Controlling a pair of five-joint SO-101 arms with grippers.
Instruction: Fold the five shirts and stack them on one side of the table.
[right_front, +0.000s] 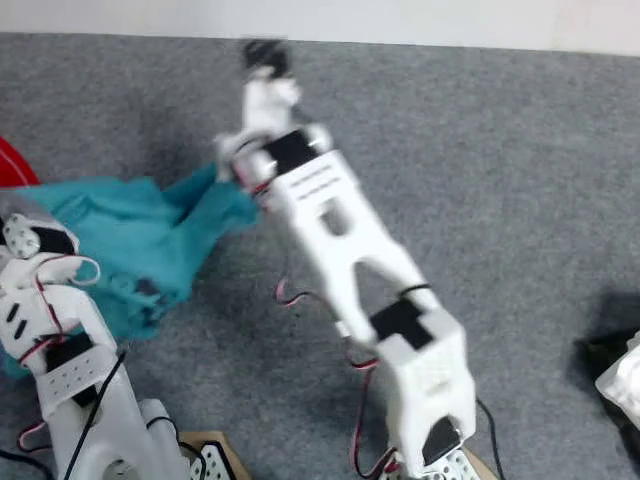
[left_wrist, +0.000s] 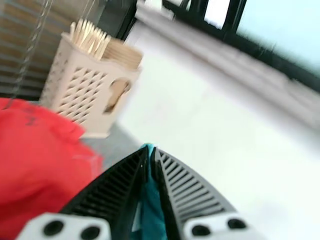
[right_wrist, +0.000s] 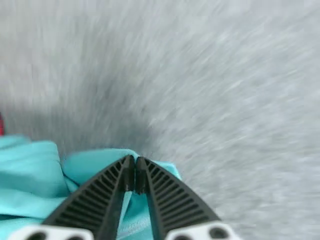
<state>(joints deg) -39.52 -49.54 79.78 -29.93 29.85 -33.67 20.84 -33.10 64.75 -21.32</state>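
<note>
— Which way does the teal shirt (right_front: 140, 240) lie from each grip?

— It runs between them. The right fingers (right_wrist: 131, 165) are pinched together on one edge of it, and the cloth bunches back from their tips toward the other arm. The left fingers (left_wrist: 146, 156) are clamped as well, with a strip of teal caught between them. The shirt's long axis goes from one pair of fingers to the other, sagging in a loose heap onto the grey worktop (right_front: 480, 170).

— Which arm is nearer the bulk of it?

— The left one, I'd say. Most of the heap lies close under and beside the left fingers. The right fingers hold only an outer corner, with bare worktop beyond their tips.

— So what does the next move depend on?

— Probably on drawing the two grips apart along that axis so the cloth lies flat before any fold.

— What's the count?

— Two shirts can be made out. One is the teal, and one red shirt (left_wrist: 35, 160) lies just beside the left fingers. There are two arms, both gripping. A slatted basket (left_wrist: 90, 85) stands past the red one. I can't identify the dark shape at the far edge.
</note>
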